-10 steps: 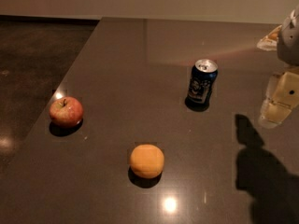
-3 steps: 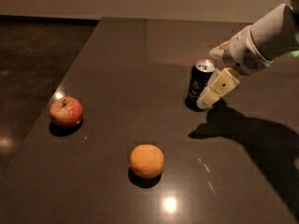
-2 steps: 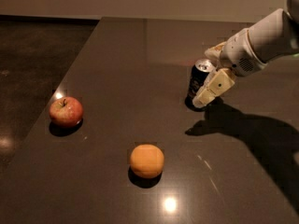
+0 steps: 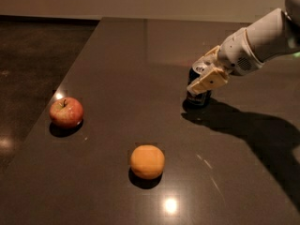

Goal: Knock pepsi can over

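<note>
The pepsi can [image 4: 198,96] stands upright on the dark table [image 4: 140,55], right of centre. Only its dark blue lower body and a bit of its silver top show. My gripper [image 4: 206,71] reaches in from the right on the white arm [image 4: 262,39] and sits at the top of the can. It is about half open and closing, with one cream finger [image 4: 209,81] across the front of the can's upper part and the other behind it. The can's logo side is hidden by the front finger.
A red apple [image 4: 66,112] sits near the table's left edge. An orange [image 4: 147,161] lies in front of centre. The table's left edge runs diagonally, with dark floor [image 4: 33,55] beyond it. The arm's shadow falls on the table at the right.
My gripper has come in from the right edge to the can and now sits over its top, a little lower than 0.7 s ago. The can still stands; the apple and orange have not moved.
</note>
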